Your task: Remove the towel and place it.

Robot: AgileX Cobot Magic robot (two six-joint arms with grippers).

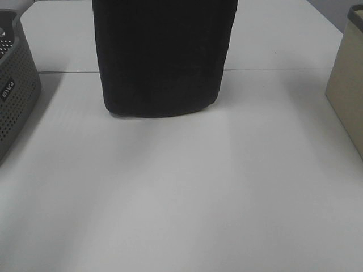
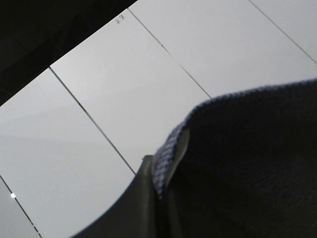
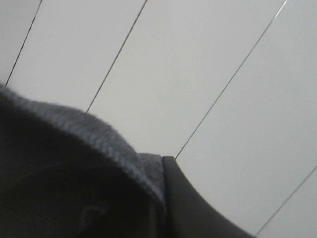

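A bare white tabletop [image 1: 181, 198] fills the exterior view. A large dark navy terry cloth towel [image 1: 161, 56] hangs at upper middle, its rounded lower end clear of the surface. A grey perforated plastic basket [image 1: 14, 96] sits at the left edge and a beige bin [image 1: 347, 85] at the right, both apart from it. The left tool [image 2: 157, 193] and right tool [image 3: 161, 203] each clamp its hem.

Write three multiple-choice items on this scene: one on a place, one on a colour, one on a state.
1. Where is the grey perforated basket in the high view?
A. left edge
B. right edge
C. centre

2. What colour is the towel?
A. white
B. dark navy-charcoal
C. red

3. How is the towel?
A. crumpled in the basket
B. spread out flat
C. hanging down from above

Answers:
1 A: the left edge of the frame cuts it off.
2 B: it reads near black against the white table.
3 C: it drops from the top of the frame to a rounded lower end.
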